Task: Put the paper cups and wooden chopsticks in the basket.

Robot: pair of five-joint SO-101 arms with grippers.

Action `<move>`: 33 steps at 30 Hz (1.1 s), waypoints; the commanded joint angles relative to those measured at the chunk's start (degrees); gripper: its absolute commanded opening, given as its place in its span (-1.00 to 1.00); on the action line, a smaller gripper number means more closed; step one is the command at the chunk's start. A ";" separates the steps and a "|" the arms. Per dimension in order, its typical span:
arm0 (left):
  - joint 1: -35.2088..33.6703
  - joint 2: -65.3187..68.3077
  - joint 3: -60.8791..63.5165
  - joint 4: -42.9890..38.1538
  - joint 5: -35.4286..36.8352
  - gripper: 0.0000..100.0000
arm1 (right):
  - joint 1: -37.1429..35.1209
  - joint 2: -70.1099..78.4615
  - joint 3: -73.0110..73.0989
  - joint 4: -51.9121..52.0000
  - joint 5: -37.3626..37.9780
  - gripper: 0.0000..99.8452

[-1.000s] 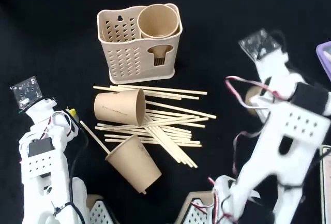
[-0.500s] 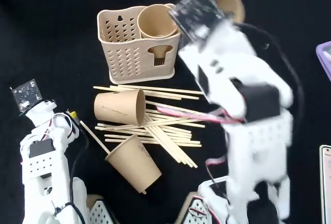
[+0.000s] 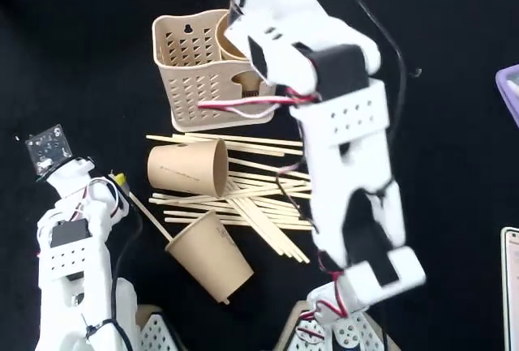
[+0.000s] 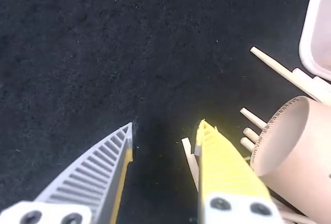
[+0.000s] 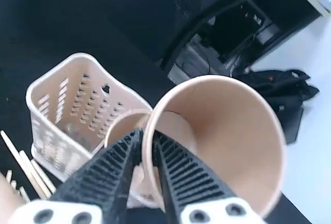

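Black table (image 3: 454,205), right gripper (image 5: 146,137) clamped on a paper cup (image 5: 227,131) by its rim, basket (image 5: 67,110) just beneath it: centre over the nested cup (image 5: 121,128), lower straight, then release; left gripper (image 4: 165,125) sits apart-jawed beside chopsticks (image 4: 274,64).

Left pincer (image 4: 165,125) gapes above black table (image 4: 103,38); paper cup (image 4: 295,151) beside chopsticks (image 4: 276,66).

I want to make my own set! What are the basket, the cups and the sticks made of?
Basket: probably plastic, smooth beige, with neat moulded slots in its walls.
Paper cups: likely thin paper or card, matte tan, with a rolled rim.
Chopsticks: look like bare wood, pale, thin and unpainted.
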 commanded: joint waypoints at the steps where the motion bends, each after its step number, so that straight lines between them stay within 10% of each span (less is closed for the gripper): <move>1: 0.84 -0.35 -0.75 -0.88 0.09 -0.60 | -0.35 4.00 -9.45 3.69 0.00 -0.98; 24: 0.66 -0.35 -0.84 -0.88 0.09 -0.60 | -5.71 15.08 -17.80 11.52 0.09 -0.97; 33: 0.66 -0.35 -0.84 -0.88 0.09 -0.60 | -5.63 13.32 -19.91 13.98 -1.14 -0.65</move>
